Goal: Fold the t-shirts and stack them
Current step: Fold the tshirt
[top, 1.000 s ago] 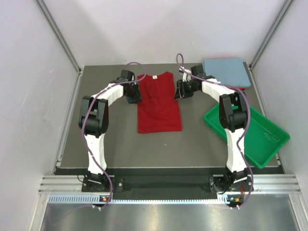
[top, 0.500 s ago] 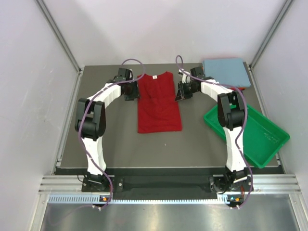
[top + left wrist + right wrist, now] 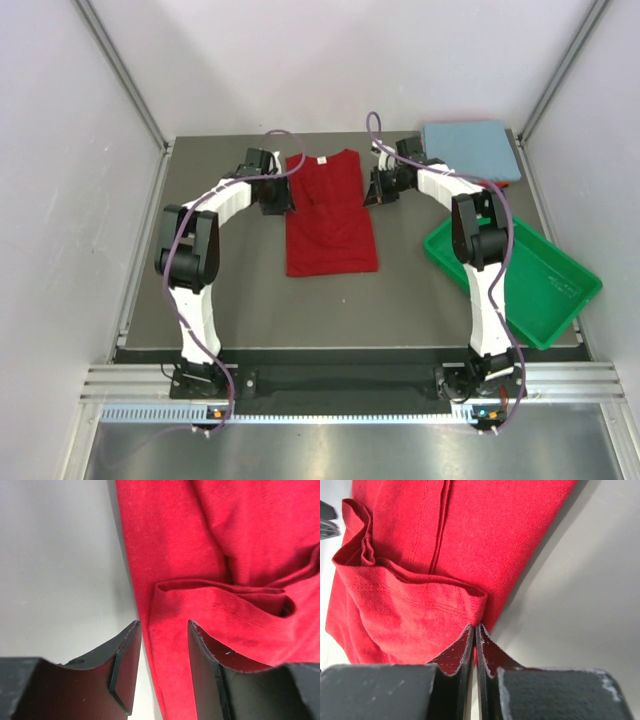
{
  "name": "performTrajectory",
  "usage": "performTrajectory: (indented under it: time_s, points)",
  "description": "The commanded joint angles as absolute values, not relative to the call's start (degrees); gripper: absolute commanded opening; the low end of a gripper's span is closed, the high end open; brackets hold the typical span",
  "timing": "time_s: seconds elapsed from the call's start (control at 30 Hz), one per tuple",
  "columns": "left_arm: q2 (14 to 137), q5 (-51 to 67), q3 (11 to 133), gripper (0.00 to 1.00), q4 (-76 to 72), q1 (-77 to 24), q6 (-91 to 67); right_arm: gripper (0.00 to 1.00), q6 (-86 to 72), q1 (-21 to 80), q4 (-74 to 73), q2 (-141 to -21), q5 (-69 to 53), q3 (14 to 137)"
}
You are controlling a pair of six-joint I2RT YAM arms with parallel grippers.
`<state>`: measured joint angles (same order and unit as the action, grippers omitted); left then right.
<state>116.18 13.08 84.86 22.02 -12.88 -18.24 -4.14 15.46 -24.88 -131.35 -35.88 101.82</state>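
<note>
A red t-shirt [image 3: 330, 215] of soft knit lies flat on the far middle of the dull grey table [image 3: 250, 300]. It is folded into a long narrow rectangle, with its white neck label [image 3: 322, 159] at the far end. The left gripper [image 3: 162, 630] stands with its jaws spread, straddling the shirt's left edge. The right gripper [image 3: 474, 627] has its jaws pressed together, nipping the stitched corner of a folded-in flap. A light blue t-shirt [image 3: 470, 148] sits as a neat square at the far right corner, beyond a glossy green plastic tray [image 3: 540, 290].

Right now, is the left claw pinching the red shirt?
No, the left gripper is open, only straddling the edge of the red shirt.
</note>
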Motion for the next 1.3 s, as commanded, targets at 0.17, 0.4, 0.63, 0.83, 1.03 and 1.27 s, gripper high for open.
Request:
performTrajectory:
  time_s: [0.17,0.4,0.63,0.83,1.03,1.27]
  points:
    - [121.5,14.2,88.9,0.41,19.7,-12.7,-16.1,0.01,-4.0,14.4,-22.1,-132.3,-37.1,104.2]
    - [123.0,11.8,90.1,0.00,20.7,-11.7,-19.4,0.00,-5.3,13.9,-22.0,-133.0,-35.5,104.4]
    - [122.3,9.6,87.5,0.00,19.1,-10.3,-23.2,0.00,-7.1,12.8,-20.7,-134.2,-33.0,103.3]
    - [120.5,11.4,85.9,0.06,17.8,-10.2,-24.2,0.00,-7.5,12.8,-19.9,-134.0,-34.1,102.8]
    - [119.0,9.6,87.4,0.12,19.9,-10.2,-25.1,0.00,-9.1,12.7,-16.6,-132.5,-37.3,101.8]
    - [119.9,7.1,87.7,0.02,21.0,-10.1,-26.4,0.00,-13.4,12.7,-9.1,-132.7,-41.3,99.1]
